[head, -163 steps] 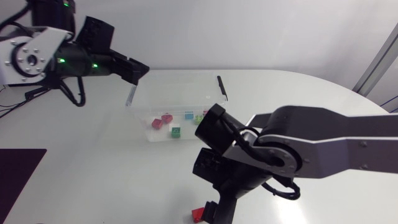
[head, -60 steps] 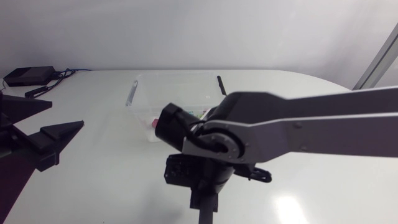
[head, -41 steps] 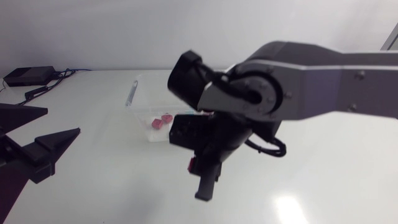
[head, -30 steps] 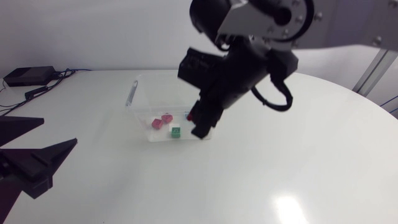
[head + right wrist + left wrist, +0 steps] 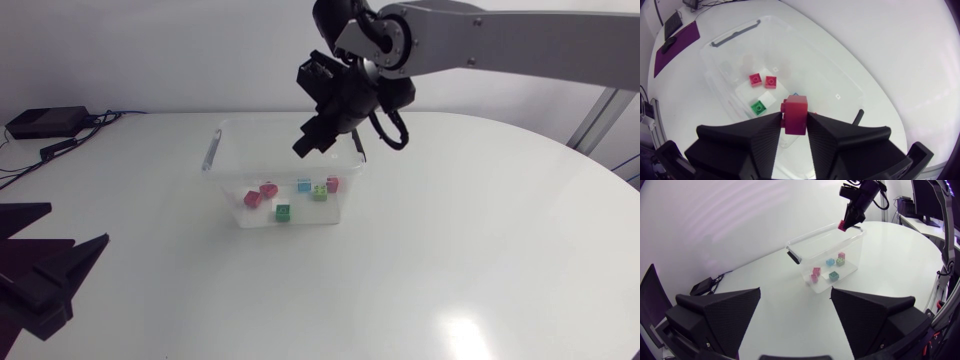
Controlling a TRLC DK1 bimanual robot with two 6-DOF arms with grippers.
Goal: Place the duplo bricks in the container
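Pinching a red plastic duplo brick [image 5: 795, 114] above the clear plastic container [image 5: 260, 120] (close to its rim), your black right gripper [image 5: 795, 122] is risking a bounce-out.

The white, round-edged table [image 5: 480, 260] carried a clear plastic container [image 5: 228, 185] with black side handles standing toward its far middle, a small black box [image 5: 44, 121] with cables [image 5: 95, 125] at its far left corner, and a purple mat [image 5: 675, 42] lying flat along its left side.
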